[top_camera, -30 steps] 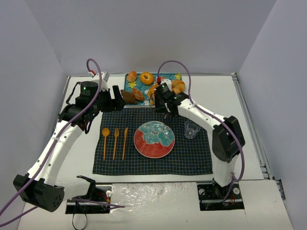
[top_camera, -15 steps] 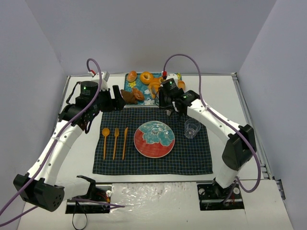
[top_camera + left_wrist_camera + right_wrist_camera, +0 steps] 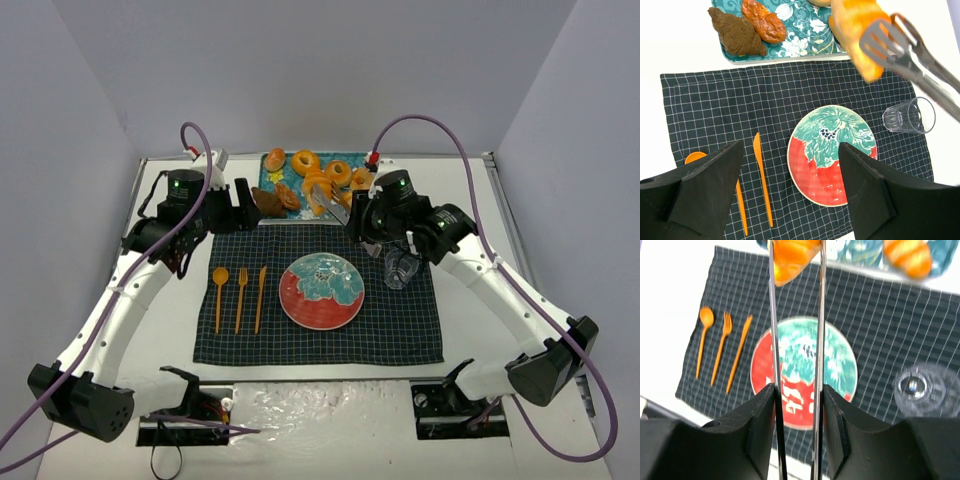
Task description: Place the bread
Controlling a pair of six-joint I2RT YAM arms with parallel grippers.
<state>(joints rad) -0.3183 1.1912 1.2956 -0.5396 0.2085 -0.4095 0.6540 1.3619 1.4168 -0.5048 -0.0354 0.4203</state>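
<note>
Right claw point(image 3: 795, 425): clamped on the handles of the tongs point(image 3: 772, 340), squeezing their 2 blades narrow around the bread.
Bread point(image 3: 857, 35): the golden croissant is pinched between the tong tips, in the air over the near edge of the tray point(image 3: 805, 25) and touching nothing else. It is blurred in the left wrist view.
Left claw point(image 3: 242, 208): spread wide with nothing in it, hanging by the far left corner of the cloth point(image 3: 400, 330).
Change over the last 1 second: my right wrist has pulled up and off to the right of the tray, the elbow has swung far out, and the bread has come away with the tongs. My left arm has not moved.
Meaning: I judge the pick finished, with the carry and release left to do.
Plate point(image 3: 320, 290): bare, at the middle of the cloth, nearer me than the bread and well apart from it.
Next move: I would draw the tongs toward me over the plate, lower them, then ease my grip.
Risk: the glass point(image 3: 400, 270) stands just right of the plate, close under my right wrist in the top view, so a low sweep could tip it.
</note>
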